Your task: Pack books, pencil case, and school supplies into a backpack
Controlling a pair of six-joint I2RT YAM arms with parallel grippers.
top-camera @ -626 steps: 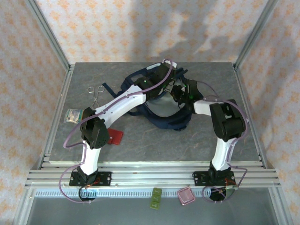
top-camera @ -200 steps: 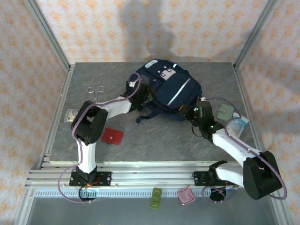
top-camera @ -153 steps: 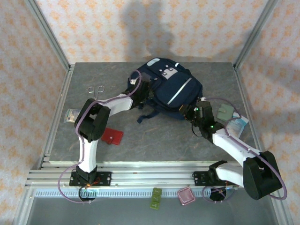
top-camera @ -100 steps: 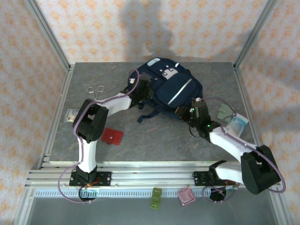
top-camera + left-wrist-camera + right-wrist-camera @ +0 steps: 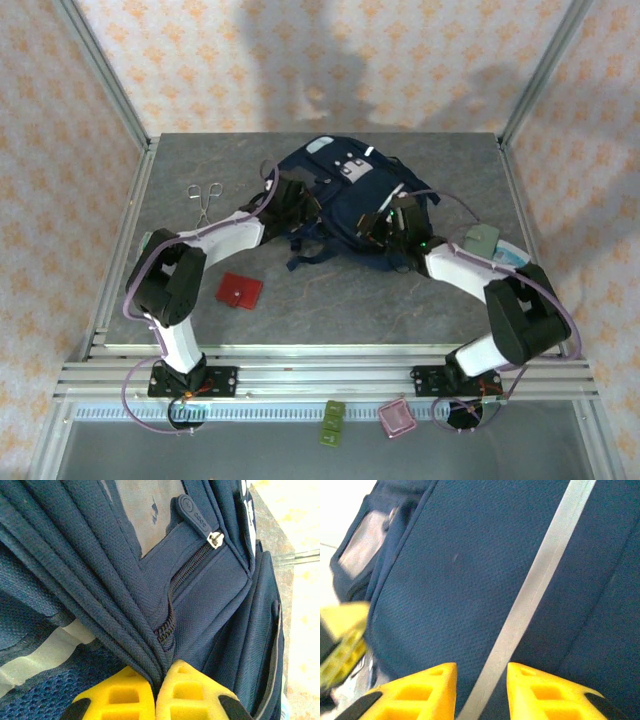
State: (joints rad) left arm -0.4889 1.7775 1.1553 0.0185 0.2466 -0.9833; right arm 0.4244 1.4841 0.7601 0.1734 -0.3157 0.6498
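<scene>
While the large navy-blue fabric backpack [image 5: 350, 190] lies at the upper centre of the grey stone-patterned desk [image 5: 330, 310], both arms bear on it. The left arm enters from the left of the frame, the right arm from the lower right.

Left wrist view: the left jaws are together, their yellow fingers [image 5: 117, 697] clamped on a bundle of ribbed navy folds at bottom centre. A zip runs up from the folds to a rounded rubber zip pull [image 5: 192, 512] at upper centre.

Right wrist view: the right jaws stand apart, yellow fingertips [image 5: 545, 690] on either side of a pale grey stripe [image 5: 540, 580] on the pack's panel. No fold is visibly caught between them.

The small flat red square item [image 5: 240, 290] rests on the desk at lower left of the backpack, well apart from it and not yet packed.

Hazards, as judged:
(a) The left jaws hold fabric beside the zip, not the pull, so a tug here would likely drag or lift the whole pack instead of parting the opening.
(b) The pinched folds are thin and layered and could slide out under load.
(c) With the right jaws unclosed, nothing pins the soft pack, so it may skid toward the desk's far edge or slump shut.
(d) The loose dark straps [image 5: 310, 250] below the pack could snag an arm.
</scene>
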